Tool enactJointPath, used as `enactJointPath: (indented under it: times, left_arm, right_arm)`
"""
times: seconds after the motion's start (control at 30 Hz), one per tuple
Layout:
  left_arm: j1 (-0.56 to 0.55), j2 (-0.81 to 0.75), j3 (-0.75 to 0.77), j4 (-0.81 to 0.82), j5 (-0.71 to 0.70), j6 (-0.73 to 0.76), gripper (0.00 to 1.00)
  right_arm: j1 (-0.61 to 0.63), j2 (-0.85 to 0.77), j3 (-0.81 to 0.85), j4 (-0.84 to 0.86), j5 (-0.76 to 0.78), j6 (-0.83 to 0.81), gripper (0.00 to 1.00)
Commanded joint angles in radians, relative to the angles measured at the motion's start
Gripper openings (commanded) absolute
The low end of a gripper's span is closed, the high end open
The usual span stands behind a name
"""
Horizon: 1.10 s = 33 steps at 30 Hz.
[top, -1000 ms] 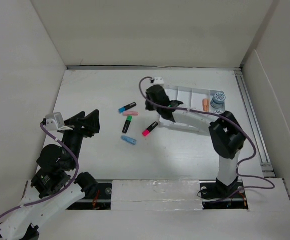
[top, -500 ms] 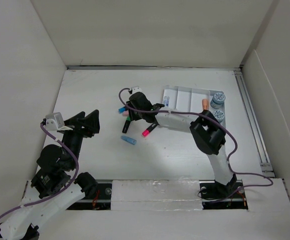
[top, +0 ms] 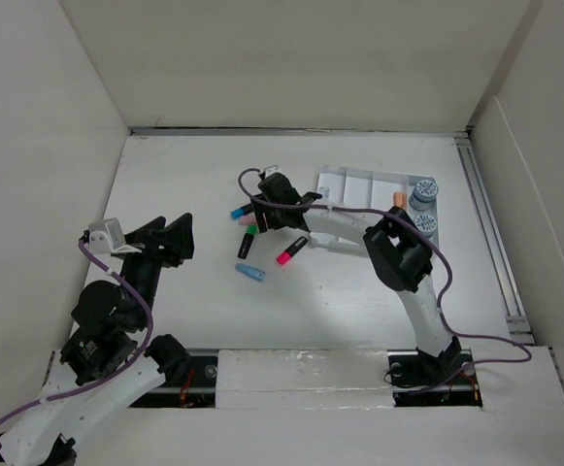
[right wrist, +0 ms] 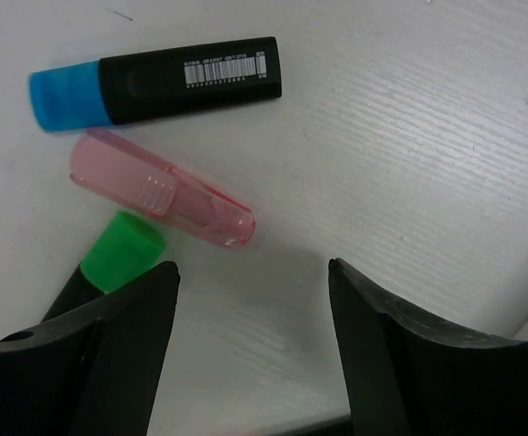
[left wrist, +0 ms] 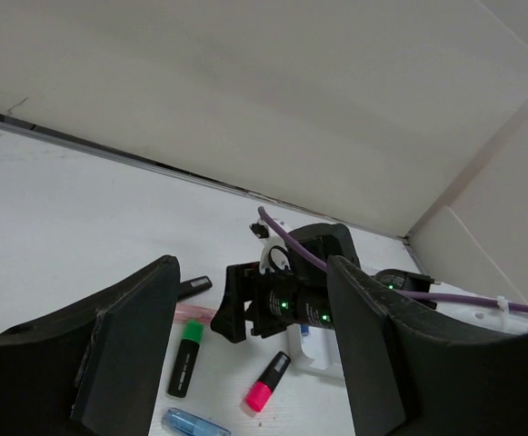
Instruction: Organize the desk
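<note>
The worktop (top: 359, 311) is seen spread wide and white across the whole scene, walled in by white panels (top: 291, 68), with everything resting on it. The left arm (top: 116, 320) is held folded at the near left, and the left fingers (left wrist: 127, 354) are spread apart with nothing between them. The right arm (top: 403, 267) is stretched from the near right over to mid-worktop, and the right fingers (right wrist: 400, 354) are parted too, empty, poised just above the surface. A white compartmented tray (top: 369, 183) is set at the far right, with an orange item (top: 399, 201) lying in it and two round blue-grey items (top: 424, 191) at its right end. Just ahead of the right fingers, a blue-capped black marker (right wrist: 154, 82) is laid alongside a clear pink piece (right wrist: 159, 191), touching or nearly so, and a green-capped marker (right wrist: 118, 259) is found just beside that. A pink-capped marker (top: 291, 250) and a small blue piece (top: 249, 273) are spotted nearer the arm bases, apart from that trio.
</note>
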Motion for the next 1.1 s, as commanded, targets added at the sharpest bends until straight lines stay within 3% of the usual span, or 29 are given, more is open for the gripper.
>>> enactJointPath:
  times: [0.0, 0.43, 0.63, 0.77, 0.9, 1.0, 1.07]
  left_arm:
    - [0.002, 0.001, -0.004, 0.034, 0.011, 0.006, 0.61]
    - [0.002, 0.002, -0.006, 0.038, 0.005, 0.008, 0.61]
    - [0.002, 0.001, -0.007, 0.042, 0.002, 0.009, 0.61]
    - [0.002, 0.004, -0.006, 0.040, 0.000, 0.011, 0.61]
    - [0.002, 0.004, -0.007, 0.045, -0.001, 0.011, 0.61]
    - [0.002, 0.005, -0.007, 0.040, 0.003, 0.011, 0.61]
    - [0.002, 0.005, -0.007, 0.042, 0.000, 0.011, 0.61]
  right_arm:
    - [-0.005, 0.042, 0.089, -0.059, -0.043, -0.061, 0.73]
    - [-0.005, 0.154, 0.227, -0.067, -0.115, -0.134, 0.74]
    - [0.004, 0.174, 0.264, -0.066, -0.164, -0.147, 0.70]
    - [0.015, 0.195, 0.278, -0.074, -0.175, -0.150, 0.53]
    - [0.024, 0.196, 0.264, -0.070, -0.181, -0.143, 0.50]
    - [0.024, 0.191, 0.266, -0.080, -0.179, -0.151, 0.56]
    - [0.035, 0.186, 0.269, -0.112, -0.173, -0.156, 0.38]
